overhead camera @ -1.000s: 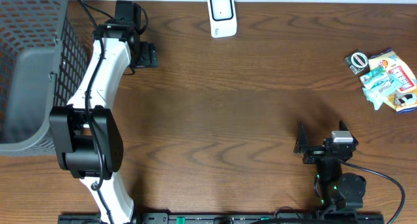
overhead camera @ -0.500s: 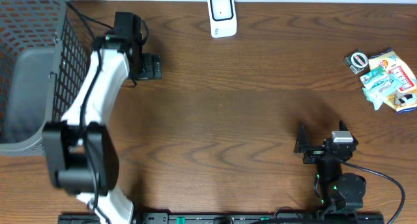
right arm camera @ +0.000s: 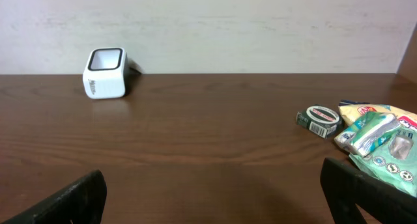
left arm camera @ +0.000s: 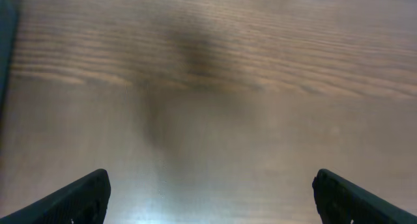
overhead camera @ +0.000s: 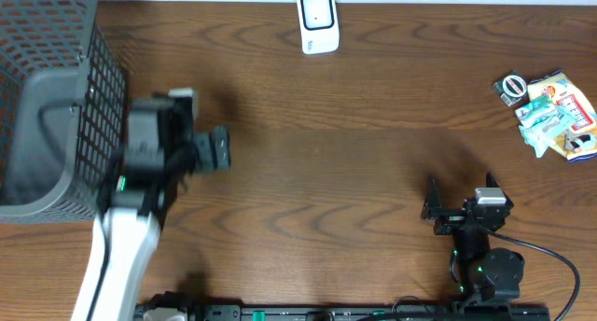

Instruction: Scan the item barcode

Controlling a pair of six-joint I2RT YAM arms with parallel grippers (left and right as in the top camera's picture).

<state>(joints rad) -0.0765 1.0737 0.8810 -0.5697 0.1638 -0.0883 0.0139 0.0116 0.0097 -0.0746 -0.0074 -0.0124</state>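
Colourful crinkly snack packets point(overhead camera: 558, 116) heaped far right on dark wood table point(overhead camera: 354, 172); print too small for us to read, pile cut off in rt wrist view. Spread, empty: left gripper point(left arm camera: 208, 195), right gripper point(right arm camera: 212, 198).

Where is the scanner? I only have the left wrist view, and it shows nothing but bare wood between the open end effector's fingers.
Observer: In the overhead view, the scanner stands at the far edge of the table, about midway across.
Operator: And the items to scan?
Observer: A small pile of packets lies near the right edge.
Operator: Is the other arm holding anything?
Observer: No. The right end effector is open and empty, near the front edge and well short of the packets.
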